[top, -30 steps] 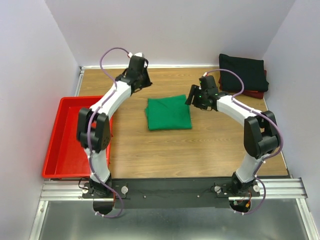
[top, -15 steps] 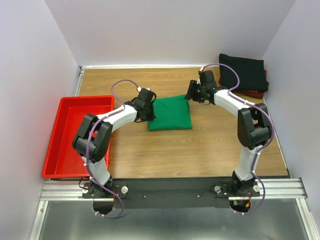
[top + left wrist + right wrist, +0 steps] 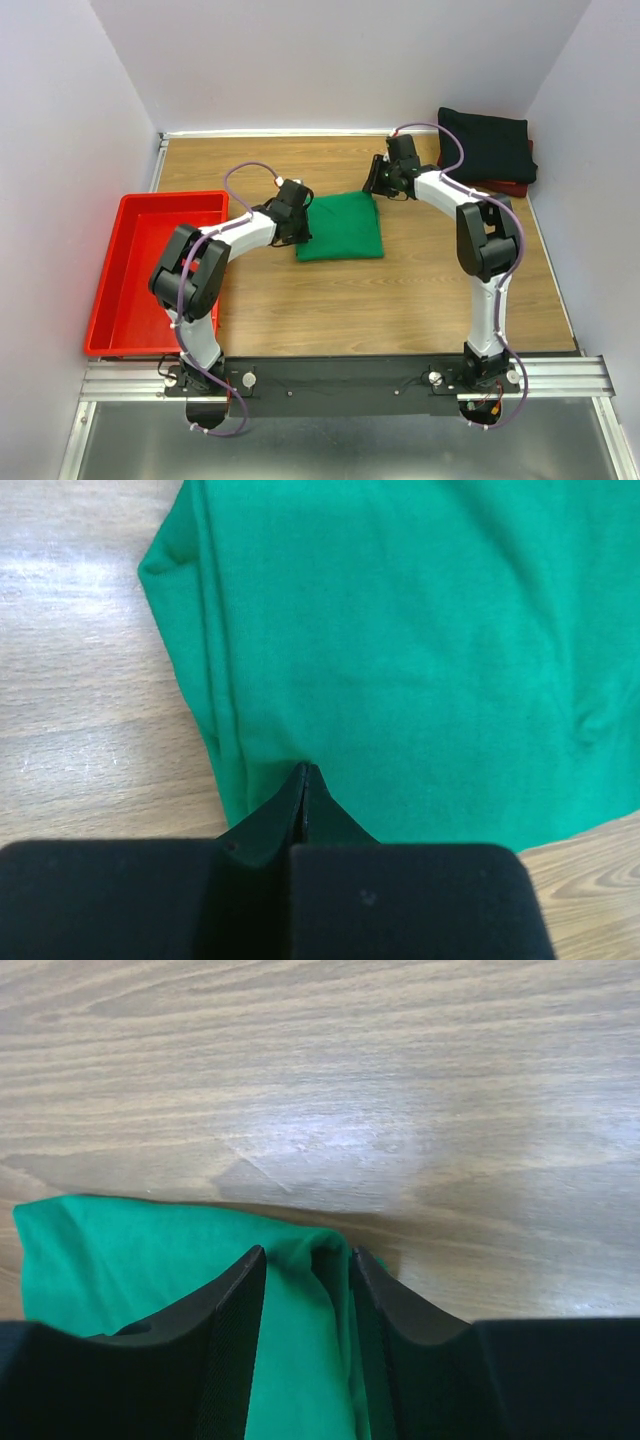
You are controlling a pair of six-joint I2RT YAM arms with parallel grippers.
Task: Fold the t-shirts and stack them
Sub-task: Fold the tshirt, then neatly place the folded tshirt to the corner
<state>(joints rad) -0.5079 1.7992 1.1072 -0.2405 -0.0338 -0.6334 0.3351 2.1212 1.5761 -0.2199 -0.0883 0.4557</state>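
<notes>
The green t-shirt (image 3: 340, 227) lies folded in a square at the table's middle. My left gripper (image 3: 300, 222) sits at its left edge. In the left wrist view its jaws (image 3: 305, 770) are shut, their tips on the green cloth (image 3: 420, 630). My right gripper (image 3: 375, 185) is at the shirt's far right corner. Its jaws (image 3: 307, 1252) stand partly open astride a raised fold of the green cloth (image 3: 120, 1260). The black t-shirt (image 3: 487, 145) lies folded at the back right on the dark red t-shirt (image 3: 512, 187), of which only an edge shows.
A red plastic tray (image 3: 150, 270) stands at the table's left edge, beside the left arm. Walls close the table at the back and on both sides. Bare wood (image 3: 400, 300) stretches between the green shirt and the arm bases.
The left arm swung from the back of the table down to the green shirt's left edge with its jaws shut. The right gripper moved to the far right corner, its jaws narrowing around the fold.
</notes>
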